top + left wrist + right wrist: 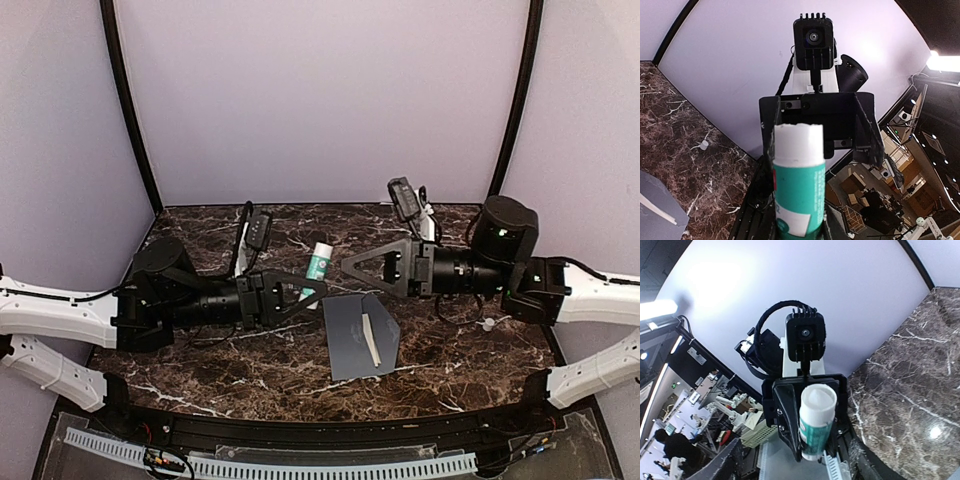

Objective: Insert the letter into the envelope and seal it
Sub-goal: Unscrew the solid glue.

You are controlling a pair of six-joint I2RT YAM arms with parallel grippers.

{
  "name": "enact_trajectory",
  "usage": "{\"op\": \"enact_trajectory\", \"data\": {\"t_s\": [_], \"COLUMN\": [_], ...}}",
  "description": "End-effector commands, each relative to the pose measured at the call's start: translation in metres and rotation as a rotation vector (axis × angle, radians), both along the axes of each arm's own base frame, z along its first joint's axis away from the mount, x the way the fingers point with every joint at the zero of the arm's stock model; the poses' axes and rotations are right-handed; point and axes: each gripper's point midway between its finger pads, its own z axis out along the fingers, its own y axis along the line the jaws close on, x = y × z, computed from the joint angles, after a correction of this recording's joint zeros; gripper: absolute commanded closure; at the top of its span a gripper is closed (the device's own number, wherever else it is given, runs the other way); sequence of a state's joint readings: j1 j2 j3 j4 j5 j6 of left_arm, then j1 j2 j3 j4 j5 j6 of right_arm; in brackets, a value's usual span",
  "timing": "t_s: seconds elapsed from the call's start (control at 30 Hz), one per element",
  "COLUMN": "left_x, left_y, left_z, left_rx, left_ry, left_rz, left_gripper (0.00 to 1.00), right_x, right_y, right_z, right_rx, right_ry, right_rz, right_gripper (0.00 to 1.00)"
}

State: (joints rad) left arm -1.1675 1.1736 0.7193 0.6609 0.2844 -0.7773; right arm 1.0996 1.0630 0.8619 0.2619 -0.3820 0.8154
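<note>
Left gripper (312, 292) clamps glue stick (319, 262), centre frame. Right gripper (350, 266) spread wide, empty, facing it. Envelope (350, 340) flat on table (250, 365), lower centre.

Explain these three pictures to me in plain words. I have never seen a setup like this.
Two robot arms reach in from opposite sides of a dark marble table. The overhead view looks down on both from behind; each of the other two views comes from a camera on one wrist, looking along its own fingers at the other arm. The left gripper is shut on a green-and-white glue stick, cap on. The right gripper faces it with open jaws, holding nothing. On the table lies a grey envelope with a pale strip across it. A small white spot in the marble shows farther right.
</note>
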Motion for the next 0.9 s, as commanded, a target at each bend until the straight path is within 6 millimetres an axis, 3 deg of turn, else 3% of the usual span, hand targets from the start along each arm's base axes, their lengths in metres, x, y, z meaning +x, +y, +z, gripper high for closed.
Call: {"op": "enact_trajectory", "data": {"t_s": [0.0,0.23,0.33,0.43,0.5,0.57,0.63,0.77,0.87], "left_x": [-0.013,-0.022,-0.024,-0.025,-0.026,-0.027,-0.03,-0.037,-0.043], "left_y": [0.0,-0.005,-0.007,-0.007,-0.008,-0.008,-0.008,-0.007,-0.01], "left_z": [0.041,0.04,0.039,0.037,0.035,0.033,0.03,0.024,0.017], "left_rx": [-0.135,-0.14,-0.141,-0.138,-0.129,-0.113,-0.095,-0.06,-0.026], "left_ry": [-0.04,-0.033,-0.027,-0.018,-0.013,-0.009,-0.006,0.001,0.008], "left_rz": [-0.045,-0.073,-0.082,-0.088,-0.093,-0.098,-0.113,-0.152,-0.192], "left_gripper": [1.0,1.0,1.0,1.0,0.89,0.61,0.46,0.36,0.38], "right_x": [-0.01,-0.014,-0.014,-0.013,-0.01,-0.007,-0.005,-0.006,-0.007], "right_y": [0.018,0.032,0.031,0.03,0.029,0.027,0.023,0.019,0.018], "right_z": [0.04,0.037,0.037,0.037,0.034,0.031,0.029,0.031,0.033], "right_rx": [0.133,0.145,0.156,0.153,0.13,0.108,0.087,0.058,0.048], "right_ry": [-0.078,-0.056,-0.047,-0.038,-0.028,-0.02,-0.007,0.002,0.003], "right_rz": [0.019,0.031,0.02,0.007,-0.015,-0.034,-0.054,-0.06,-0.055], "right_gripper": [0.37,0.5,0.63,0.82,0.92,0.97,0.98,0.98,0.98]}}
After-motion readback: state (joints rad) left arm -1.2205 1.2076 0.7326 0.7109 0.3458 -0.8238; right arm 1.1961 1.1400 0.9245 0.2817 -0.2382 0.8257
